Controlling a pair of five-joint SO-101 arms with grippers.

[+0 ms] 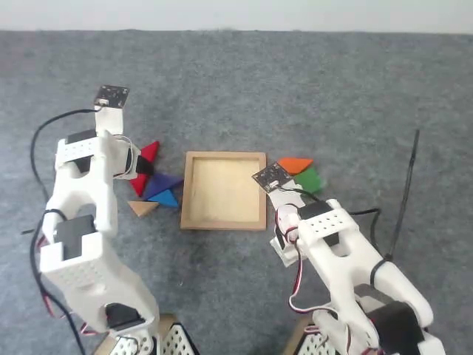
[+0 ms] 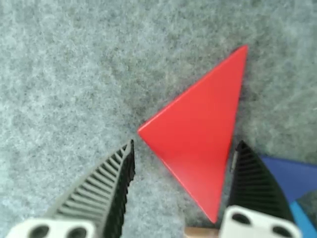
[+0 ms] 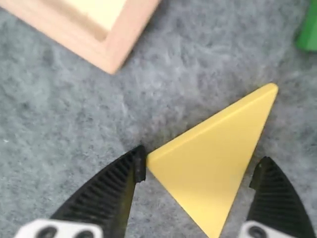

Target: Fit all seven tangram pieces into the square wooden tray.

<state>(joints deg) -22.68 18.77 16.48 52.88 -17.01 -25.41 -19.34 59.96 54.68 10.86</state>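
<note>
- The left gripper is seen with its jaws spread wide, low over the grey felt mat, with nothing pinched between them
- The red triangle is caught lying flat between those jaws. One black ribbed finger is just beside the triangle's long straight edge, though contact cannot be judged, and the other is set apart from its nearest corner, with a strip of mat showing between
- The right gripper is likewise held open, nothing being gripped
- The yellow triangle is shown flat on the mat between the right jaws. One fingertip is close against a corner of the piece, and the other is just off the opposite edge
- A corner of the square wooden tray is seen near the yellow triangle but apart from it, and a sliver of the green piece is visible farther off
- From above, the square wooden tray is pictured in the middle of the table between the two arms, with no piece laid in it
- The left gripper is placed over a cluster just to the tray's left: the red triangle, a purple piece, a blue piece and a tan triangle
- An orange piece and the green piece are found touching each other just off the tray's right side, beside the right arm's wrist
</note>
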